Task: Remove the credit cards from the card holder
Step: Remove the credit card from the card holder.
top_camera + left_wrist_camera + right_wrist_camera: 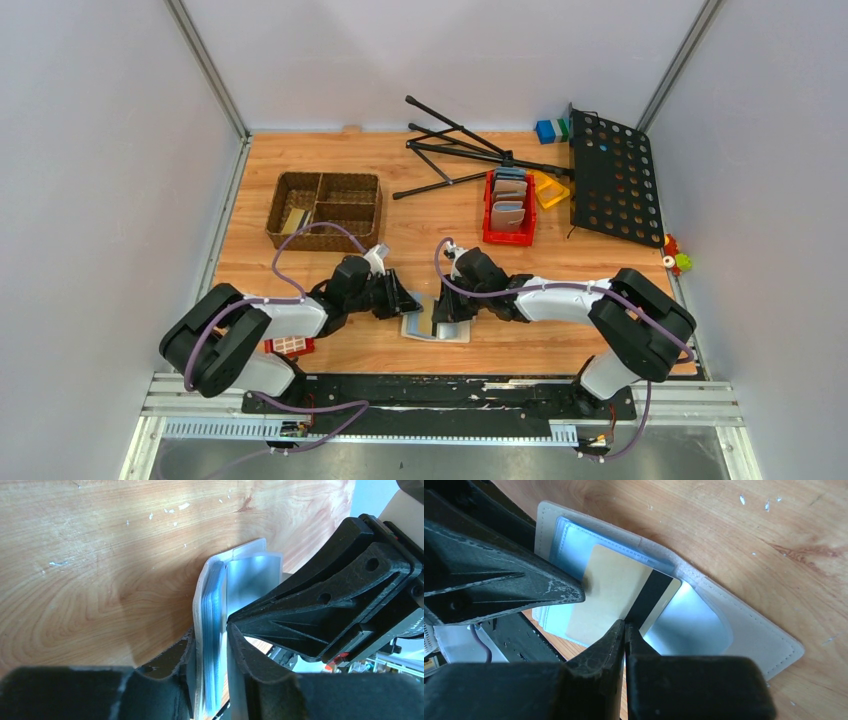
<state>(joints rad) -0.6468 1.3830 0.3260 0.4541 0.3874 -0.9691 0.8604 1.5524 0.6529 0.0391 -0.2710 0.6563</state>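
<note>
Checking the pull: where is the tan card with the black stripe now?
Right wrist view: the tan card lies over the open card holder, at the table's near centre, the right gripper's shut tips resting on its face by the stripe.

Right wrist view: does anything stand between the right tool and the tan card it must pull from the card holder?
Nothing visible does. The right tool rests shut on the tan card at its dark stripe, and the card holder lies open.
</note>
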